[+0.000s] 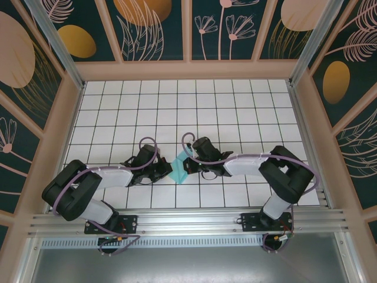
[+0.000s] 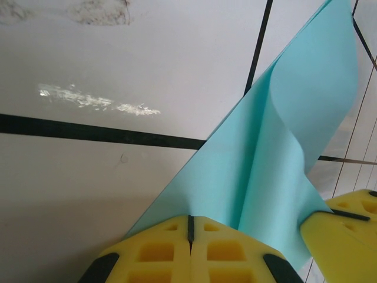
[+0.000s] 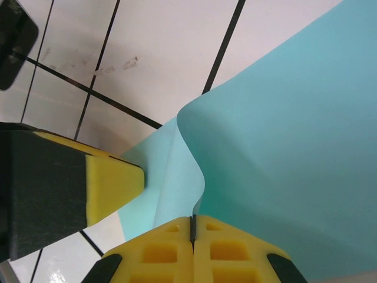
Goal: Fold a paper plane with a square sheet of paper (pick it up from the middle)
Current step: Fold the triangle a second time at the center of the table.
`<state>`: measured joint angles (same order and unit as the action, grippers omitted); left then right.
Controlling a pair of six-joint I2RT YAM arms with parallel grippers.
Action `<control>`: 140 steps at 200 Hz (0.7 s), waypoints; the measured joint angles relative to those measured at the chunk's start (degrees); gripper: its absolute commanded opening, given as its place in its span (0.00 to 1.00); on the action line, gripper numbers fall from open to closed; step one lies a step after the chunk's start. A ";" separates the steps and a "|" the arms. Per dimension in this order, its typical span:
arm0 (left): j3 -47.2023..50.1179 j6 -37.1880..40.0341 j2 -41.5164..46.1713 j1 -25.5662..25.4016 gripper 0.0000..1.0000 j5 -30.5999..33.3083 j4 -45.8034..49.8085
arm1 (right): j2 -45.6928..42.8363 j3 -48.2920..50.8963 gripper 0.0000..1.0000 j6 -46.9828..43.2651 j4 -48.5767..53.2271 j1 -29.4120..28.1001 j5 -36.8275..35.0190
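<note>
A: Left wrist view, closest in: the left gripper (image 2: pixel 190 229), its yellow pads pressed flat together, with the seam between them a thin dark line.

B: Holding anything?

A: The lower edge of the square sheet of paper (image 2: pixel 265 171) runs into the tip of that seam, so the jaws are clamped on it. The turquoise sheet lifts off the white tiled table (image 2: pixel 118 71) and curls in a soft roll toward the upper right. A second yellow pad (image 2: pixel 344 233) sits at lower right, against the sheet.

B: Right wrist view?

A: The right gripper (image 3: pixel 192 229) has its pads together too, pinching a bent edge of the sheet (image 3: pixel 294 147). The paper buckles into a hump just above the tips, then spreads wide to the right. The left gripper's finger (image 3: pixel 109 183), black with a yellow tip, lies at left with its tip at the paper's edge.

B: From above?

A: Both arms reach inward, left gripper (image 1: pixel 168 171) and right gripper (image 1: pixel 187 167) nearly meeting. The sheet (image 1: pixel 179 172) is a small turquoise patch between them, toward the table's near side. The arm bases (image 1: pixel 112 224) are on the rail (image 1: pixel 188 221).
</note>
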<state>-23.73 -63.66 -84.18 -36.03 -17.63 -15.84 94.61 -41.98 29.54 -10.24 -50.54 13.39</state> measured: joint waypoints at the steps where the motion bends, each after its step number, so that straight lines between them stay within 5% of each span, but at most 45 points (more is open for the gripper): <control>1: 0.00 0.02 0.00 0.00 0.05 0.00 0.00 | 0.20 -0.11 0.00 -0.17 0.02 0.00 0.09; 140: -0.83 1.33 -0.09 -0.09 0.06 0.09 1.44 | 3.45 -2.29 0.00 -3.74 1.31 0.00 1.07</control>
<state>-24.56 -62.33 -84.27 -36.12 -17.54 -14.39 98.06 -44.27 25.80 -8.93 -50.54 14.46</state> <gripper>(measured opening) 0.059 0.067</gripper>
